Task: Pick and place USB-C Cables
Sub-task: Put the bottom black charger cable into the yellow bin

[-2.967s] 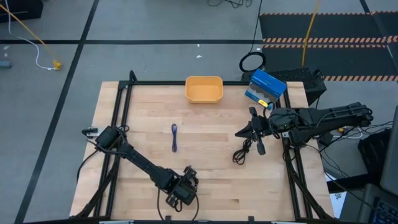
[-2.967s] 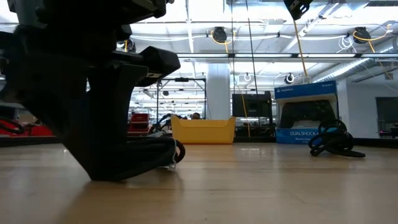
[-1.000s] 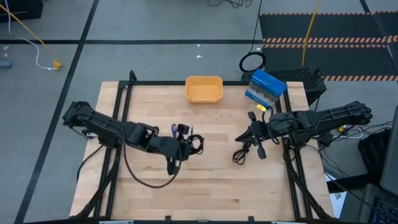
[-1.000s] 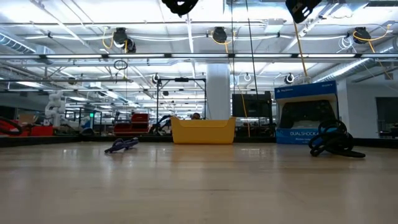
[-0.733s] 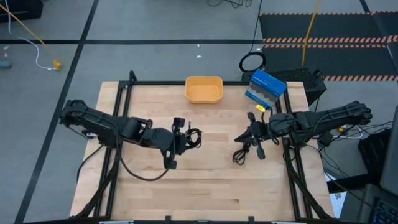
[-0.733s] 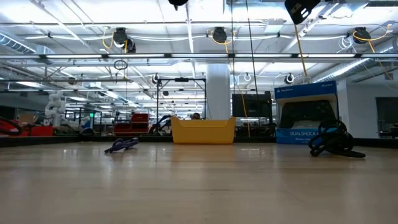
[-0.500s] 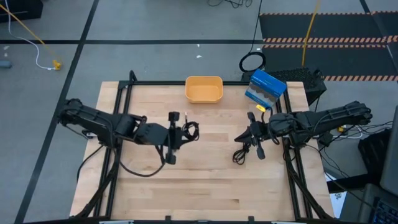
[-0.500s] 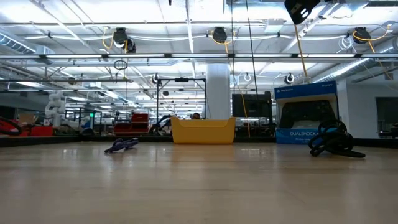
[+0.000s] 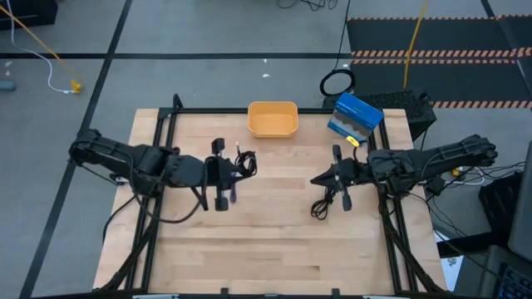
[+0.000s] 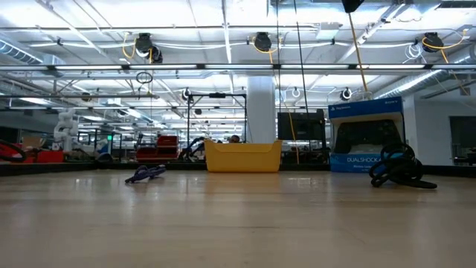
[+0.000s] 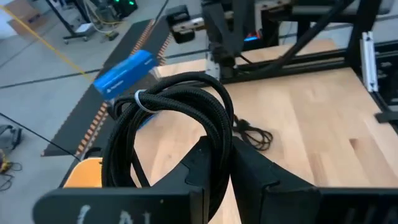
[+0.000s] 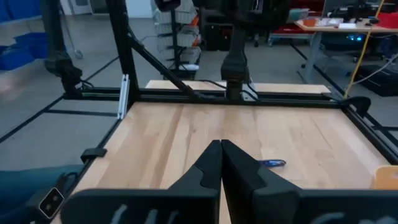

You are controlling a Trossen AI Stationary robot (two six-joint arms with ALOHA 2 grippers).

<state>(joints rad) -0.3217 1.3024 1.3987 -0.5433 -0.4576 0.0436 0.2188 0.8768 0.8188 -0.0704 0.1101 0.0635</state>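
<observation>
Left gripper point(image 9: 226, 179) raised w/ black cable point(image 11: 171, 134) clamped, right fingers point(image 12: 219, 163) together.

Three seconds ago the left tool point(image 9: 226, 178) sat low at the near edge of the wooden bench point(image 9: 283, 249), filling the left of the low view. It has since risen out of that view and travelled toward the middle of the bench, carrying a coiled black braided cable point(image 11: 180, 130) pinched between its fingers. Over the last second it slid further back toward the left side, and now hangs over the short purple-blue cable point(image 9: 233, 193), partly covering it from above. The right tool point(image 9: 331, 176) has shifted slightly, staying above the loose black cable point(image 9: 325, 202) on the right of the bench.
</observation>
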